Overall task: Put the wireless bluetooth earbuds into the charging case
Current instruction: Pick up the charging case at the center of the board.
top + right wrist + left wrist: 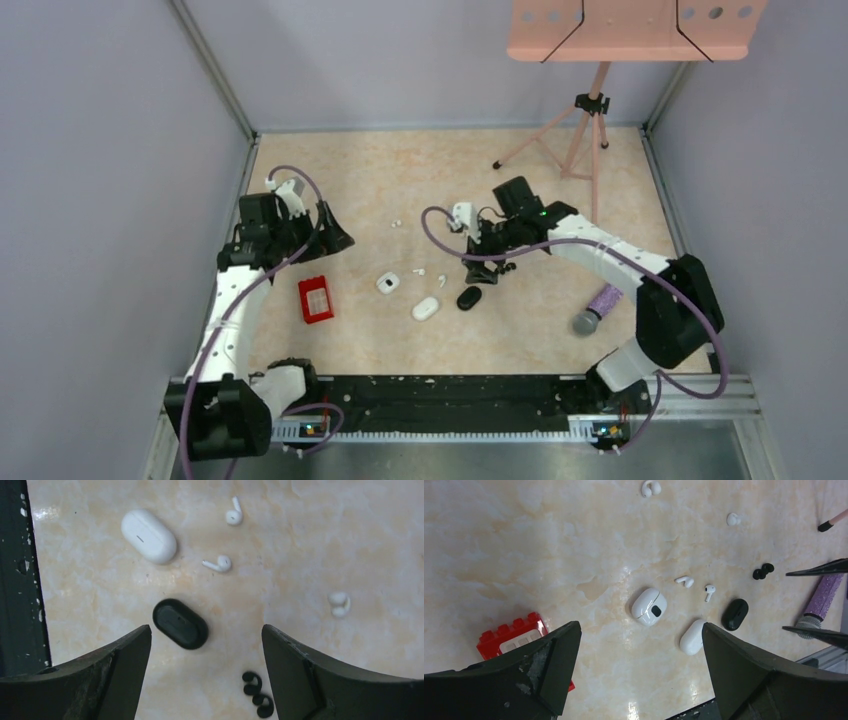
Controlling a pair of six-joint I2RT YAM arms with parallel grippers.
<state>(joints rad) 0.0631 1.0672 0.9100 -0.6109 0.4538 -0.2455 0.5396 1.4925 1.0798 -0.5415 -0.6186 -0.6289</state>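
Observation:
Two white stemmed earbuds [218,563] [234,514] lie on the table behind a white oval case [148,536] and a shut black case [180,623]. A black earbud pair [258,695] lies just inside my right gripper's right finger. My right gripper [206,628] is open and empty, hovering over the black case [469,298]. My left gripper [640,625] is open and empty, raised at the left [335,235]. Its view shows a rounder white case [649,607] with a black spot, the oval case [692,637], the stemmed earbuds [684,581] [709,591] and the black pair [763,571].
A red brick [316,299] lies left of the cases. A purple microphone [598,308] lies at the right by my right arm. White clip-shaped earbuds [650,488] [733,519] lie farther back. A pink tripod stand [585,120] is at the back right. Walls enclose the table.

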